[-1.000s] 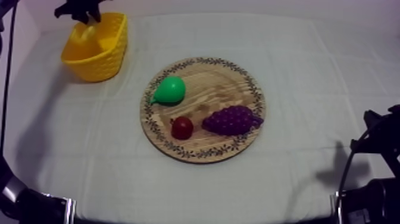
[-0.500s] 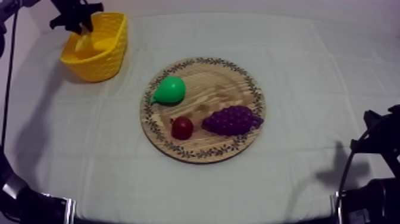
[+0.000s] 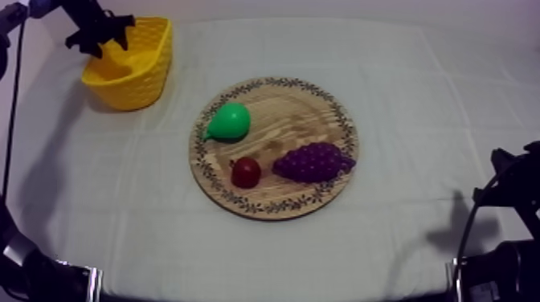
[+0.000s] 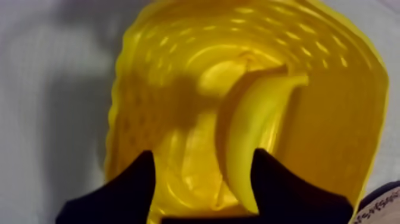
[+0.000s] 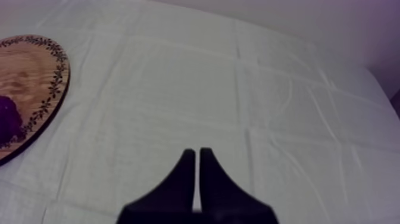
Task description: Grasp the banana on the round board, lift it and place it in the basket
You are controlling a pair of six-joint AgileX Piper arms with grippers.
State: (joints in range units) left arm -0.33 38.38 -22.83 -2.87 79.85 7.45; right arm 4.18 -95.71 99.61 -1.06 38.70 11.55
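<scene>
Left wrist view showed the left hand open, empty, above the basket, banana inside beneath it; right hand closed on nothing.

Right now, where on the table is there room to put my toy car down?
The cloth is bare between the board and the right arm, and from the board to the near edge. The board is crowded with pear, small red fruit and grapes. The basket holds the banana, with the left fingers over it.
</scene>
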